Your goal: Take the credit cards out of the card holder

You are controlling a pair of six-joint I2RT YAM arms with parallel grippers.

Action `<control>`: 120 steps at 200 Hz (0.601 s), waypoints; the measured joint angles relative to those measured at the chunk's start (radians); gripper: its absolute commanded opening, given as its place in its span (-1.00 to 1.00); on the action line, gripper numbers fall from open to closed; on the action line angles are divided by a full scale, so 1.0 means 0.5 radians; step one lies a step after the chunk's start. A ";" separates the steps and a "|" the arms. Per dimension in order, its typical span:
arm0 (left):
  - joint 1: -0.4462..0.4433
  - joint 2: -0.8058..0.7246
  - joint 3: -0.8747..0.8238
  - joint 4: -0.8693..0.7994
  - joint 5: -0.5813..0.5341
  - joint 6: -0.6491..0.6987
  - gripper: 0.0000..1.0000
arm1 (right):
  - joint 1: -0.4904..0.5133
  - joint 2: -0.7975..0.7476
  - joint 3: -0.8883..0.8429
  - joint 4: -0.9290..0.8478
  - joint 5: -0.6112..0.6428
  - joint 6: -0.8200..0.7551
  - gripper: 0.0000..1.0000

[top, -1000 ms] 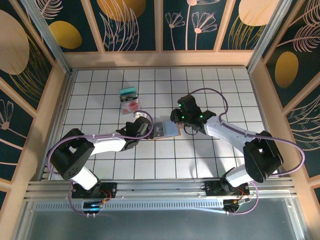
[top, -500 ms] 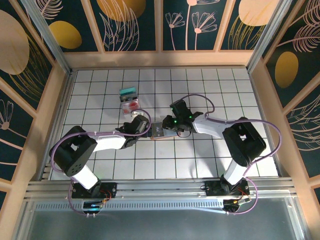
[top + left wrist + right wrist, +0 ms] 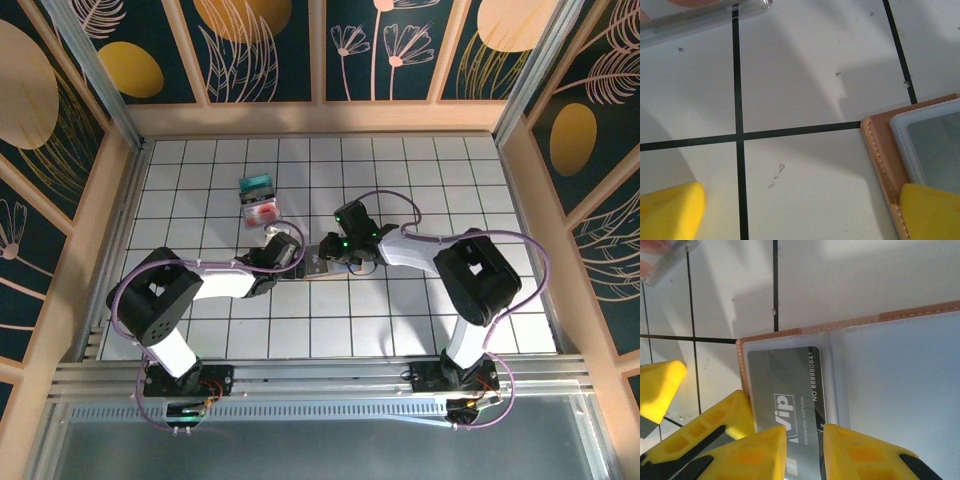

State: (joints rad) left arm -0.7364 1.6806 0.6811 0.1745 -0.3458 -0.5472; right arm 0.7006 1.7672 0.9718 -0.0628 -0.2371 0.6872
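Progress looks slight. A clear plastic pack lies on the tiled surface (image 3: 400,330), far and to the left of the work, with teal, dark (image 3: 255,184) and, just nearer, red and white parts (image 3: 262,213). It is well apart from the card holder (image 3: 318,268), which lies open and flat near the middle of the surface, between the two arms.

At least one card is in the holder. The right wrist view shows a grey card (image 3: 785,385) marked "Vip" sitting in the left-hand pocket of the holder (image 3: 900,370), under the clear sleeve and square with the brown stitched edge. The right half of the holder looks like plain grey-blue lining; whether anything is tucked in there I cannot tell.

The left gripper (image 3: 288,255) is spread as wide as it goes and holds nothing. In its own view one yellow finger (image 3: 932,212) rests over the holder's brown corner (image 3: 880,150), while the other finger sits on bare tile to the left. That looks like pinning the holder down.

The right gripper (image 3: 805,450) comes in from the right with its jaws drawn close, a narrow gap between them, right over the near end of the grey card. Whether it actually has a pinch on the card's edge cannot be told from these pictures.

So the job seems still near its start: the grey card has yet to be slid out and set down.
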 measured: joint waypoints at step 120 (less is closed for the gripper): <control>0.000 -0.032 0.000 -0.061 -0.007 0.024 0.98 | 0.000 0.111 0.040 0.002 -0.002 0.000 -0.48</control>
State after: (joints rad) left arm -0.7364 1.6646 0.6811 0.1440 -0.3492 -0.5350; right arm 0.7006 1.8225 0.9920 -0.0620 -0.2379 0.6872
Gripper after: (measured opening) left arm 0.988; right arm 0.258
